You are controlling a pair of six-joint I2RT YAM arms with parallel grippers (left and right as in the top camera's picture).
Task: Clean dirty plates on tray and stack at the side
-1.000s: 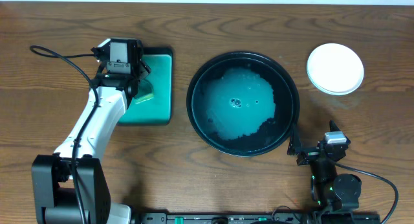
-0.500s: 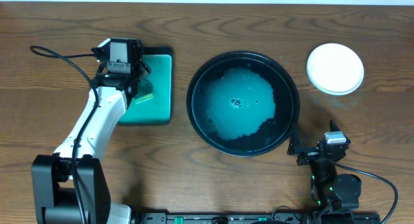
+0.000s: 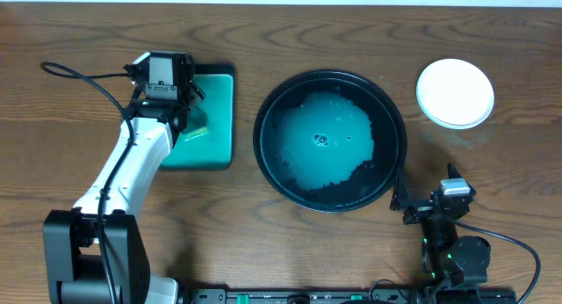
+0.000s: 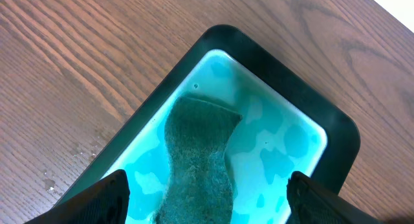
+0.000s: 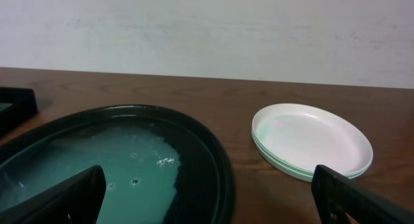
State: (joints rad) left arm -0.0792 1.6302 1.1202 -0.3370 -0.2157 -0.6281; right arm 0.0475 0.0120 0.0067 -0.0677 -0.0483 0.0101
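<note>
From above, the round black tray [image 3: 261,119] with its raised rim sits mid-table on the grained brown wood table [image 3: 79,32]. A glossy teal pool with a ragged edge and a few bubbles covers most of its floor. The plates [image 3: 454,93], smooth, white and shallow, lie stacked off the tray at the far right. The left arm [image 3: 132,159], white-shelled, stretches from its base at the near left up to the rectangular teal dish [image 3: 219,137], its wrist over the dish's left half. The right arm [image 3: 448,242] stays folded low at the near right, just beside the tray's rim.

In the left wrist view, the dish shows a dark rim and patchy turquoise liquid. A coarse, wavy-sided green sponge [image 4: 197,159] lies in it. The left gripper [image 4: 207,180] hangs above with its fingers spread wide, the sponge in the gap, untouched.

In the right wrist view, the right gripper [image 5: 208,179] also stands wide apart, level with the tabletop and holding nothing.
</note>
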